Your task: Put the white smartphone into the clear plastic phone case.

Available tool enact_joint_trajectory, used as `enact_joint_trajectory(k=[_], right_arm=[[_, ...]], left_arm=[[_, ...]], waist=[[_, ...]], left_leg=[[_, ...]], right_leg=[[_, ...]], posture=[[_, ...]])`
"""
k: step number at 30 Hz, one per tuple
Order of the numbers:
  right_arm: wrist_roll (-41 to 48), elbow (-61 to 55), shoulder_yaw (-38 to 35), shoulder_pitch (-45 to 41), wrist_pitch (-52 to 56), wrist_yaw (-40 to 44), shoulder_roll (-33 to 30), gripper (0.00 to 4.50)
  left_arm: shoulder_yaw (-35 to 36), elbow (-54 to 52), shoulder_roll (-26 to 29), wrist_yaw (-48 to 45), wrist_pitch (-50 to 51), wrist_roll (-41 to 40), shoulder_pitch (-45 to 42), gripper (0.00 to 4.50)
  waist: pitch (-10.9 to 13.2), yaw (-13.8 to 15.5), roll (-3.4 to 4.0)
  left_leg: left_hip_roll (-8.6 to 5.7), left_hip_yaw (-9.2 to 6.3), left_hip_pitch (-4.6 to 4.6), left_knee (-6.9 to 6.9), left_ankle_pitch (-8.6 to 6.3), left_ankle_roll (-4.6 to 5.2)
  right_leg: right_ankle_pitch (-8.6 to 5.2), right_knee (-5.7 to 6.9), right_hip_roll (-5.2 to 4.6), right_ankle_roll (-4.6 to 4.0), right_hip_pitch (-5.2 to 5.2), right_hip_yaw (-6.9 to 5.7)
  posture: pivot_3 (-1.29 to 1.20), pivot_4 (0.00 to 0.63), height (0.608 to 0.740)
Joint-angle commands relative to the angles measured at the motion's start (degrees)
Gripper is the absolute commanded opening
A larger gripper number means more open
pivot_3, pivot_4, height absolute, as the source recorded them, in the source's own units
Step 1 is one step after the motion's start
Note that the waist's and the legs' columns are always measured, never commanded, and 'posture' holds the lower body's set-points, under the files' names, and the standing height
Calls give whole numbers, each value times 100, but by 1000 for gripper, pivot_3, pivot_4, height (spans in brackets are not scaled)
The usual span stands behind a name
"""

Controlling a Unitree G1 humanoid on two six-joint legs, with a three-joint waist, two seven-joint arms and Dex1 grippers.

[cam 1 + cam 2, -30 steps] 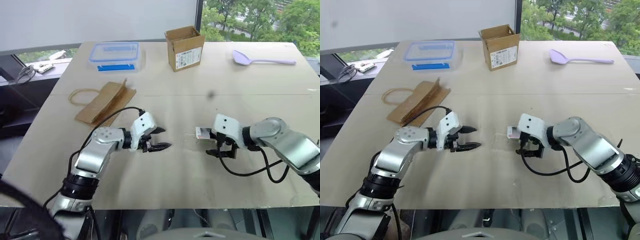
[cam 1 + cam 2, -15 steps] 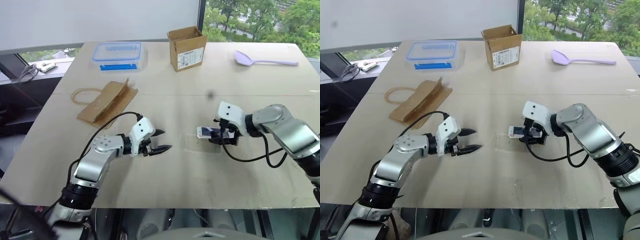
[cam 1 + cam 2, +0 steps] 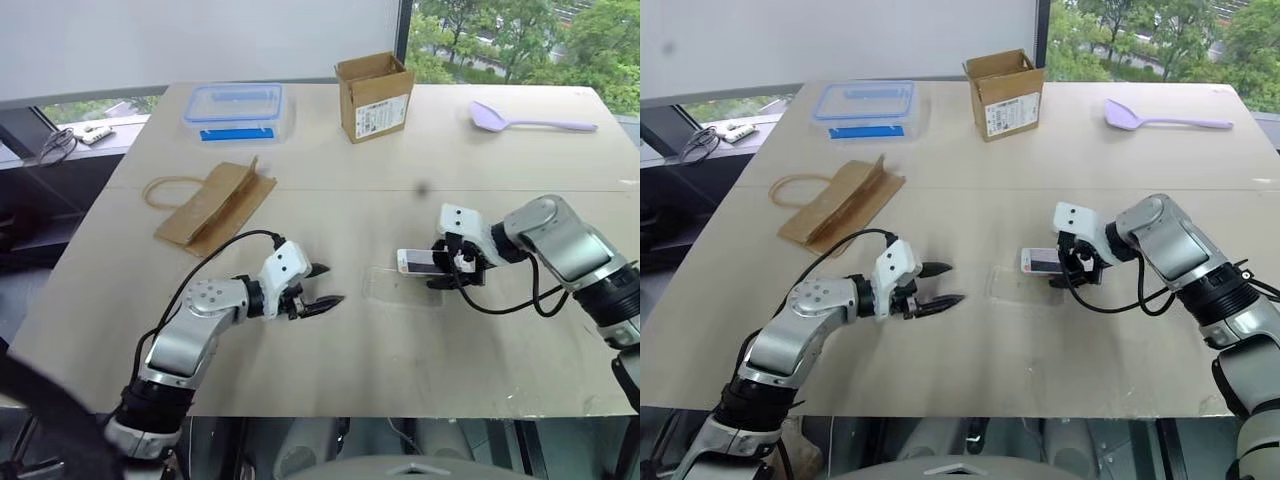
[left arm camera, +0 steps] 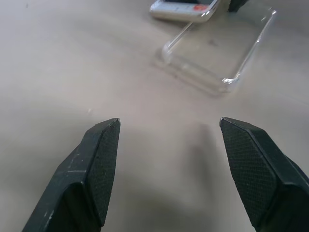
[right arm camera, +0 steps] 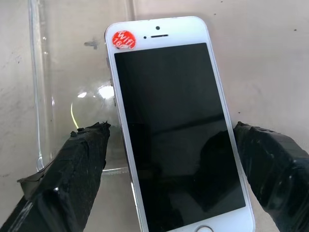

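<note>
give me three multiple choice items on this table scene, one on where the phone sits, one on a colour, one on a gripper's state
1. Where does the white smartphone lie relative to the clear plastic phone case?
A. fully seated inside it
B. beside it, overlapping one edge
C. on the brown paper bag

2. What colour is the round sticker on the phone's top bezel?
A. red
B. green
C. blue

3. How does the right gripper stand?
A. shut on the case
B. shut on nothing
C. open, a finger on either side of the phone

Answers:
1 B: the right wrist view shows most of the case bare beside the phone, which overlaps its edge.
2 A: the sticker by the earpiece is red with white lettering.
3 C: its black fingers stand apart at the phone's two long sides, with a gap showing on each side.
</note>
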Motion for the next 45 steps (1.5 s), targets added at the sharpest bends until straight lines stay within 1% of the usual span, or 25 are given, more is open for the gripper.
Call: enact_joint_trajectory(k=[1, 4, 5, 10, 15, 19, 22, 26, 31, 39, 45], right_arm=[[-118, 127, -28, -4, -60, 115, 65, 3916], [-186, 159, -86, 11, -85, 129, 102, 2857], [-201, 160, -111, 21, -88, 126, 109, 2694], [-223, 12, -248, 67, -98, 103, 70, 2682], [29, -1481, -600, 195, 605, -113, 4, 2682], [28, -2424, -580, 452, 1083, -480, 61, 2682], [-129, -2873, -450, 631, 1278, -812, 53, 2682], [-391, -3100, -199, 859, 1286, -1077, -91, 2682], [-470, -3184, -120, 975, 1390, -1226, -153, 2682], [-619, -3454, 123, 1105, 1481, -1392, -158, 2681], [-613, -3639, 183, 1129, 1493, -1357, -197, 2681]], left_arm=[[183, -393, -9, -81, -74, -357, 51, 3361], [334, -430, -69, -184, -171, -696, 28, 3361], [338, -431, -40, -224, -211, -716, 25, 3361], [434, -329, -31, -343, -437, -860, 32, 3361], [524, -132, -5, -446, -776, -856, 180, 3361], [531, 0, -9, -432, -824, -823, 182, 3361], [501, 74, 12, -447, -878, -771, 169, 3361], [456, 125, 48, -461, -907, -733, 156, 3361], [422, 165, 98, -486, -957, -649, 154, 3361], [372, 200, 98, -467, -1042, -551, 195, 3361], [363, 237, 123, -484, -1085, -497, 205, 3361]], waist=[[-1, -2, 1], [-3, 0, -2], [-3, -1, -2], [-3, -1, -1], [-1, -3, 3], [-1, 2, 3], [-1, 22, 3], [-1, 16, 3], [-1, 0, 3], [-1, -1, 2], [-1, 1, 3]], left_leg=[[0, 0, 1, 0, 0, 0], [0, 0, 3, 0, 0, 0], [1, 0, 6, 0, 0, 0], [1, 2, 9, 1, 0, 0], [1, 1, -1, -1, 0, -1], [2, 6, -1, -5, -3, 2], [1, 5, -2, -3, -10, 14], [0, 7, -1, -1, -9, 12], [1, 9, -1, -2, -5, 6], [1, 11, 1, -2, -6, 7], [2, 10, 1, -2, -8, 11]], right_leg=[[0, 0, 0, 0, 1, 0], [0, 3, 0, 0, 1, 1], [0, 3, 1, 0, 2, 0], [1, 5, 1, -1, 4, 2], [0, 7, 0, -2, -3, 4], [0, 7, 0, -2, -14, 9], [0, 7, -1, -2, -12, 8], [1, 8, -1, -1, -12, 9], [1, 9, -1, -2, -14, 10], [0, 9, 0, -1, -13, 11], [0, 9, 0, -1, -13, 11]], posture=[[0, 150, 740], [0, 150, 740], [0, 150, 740], [0, 150, 740], [0, 150, 740], [0, 150, 740], [0, 150, 740], [0, 150, 740], [0, 150, 740], [0, 150, 740], [0, 150, 740]])
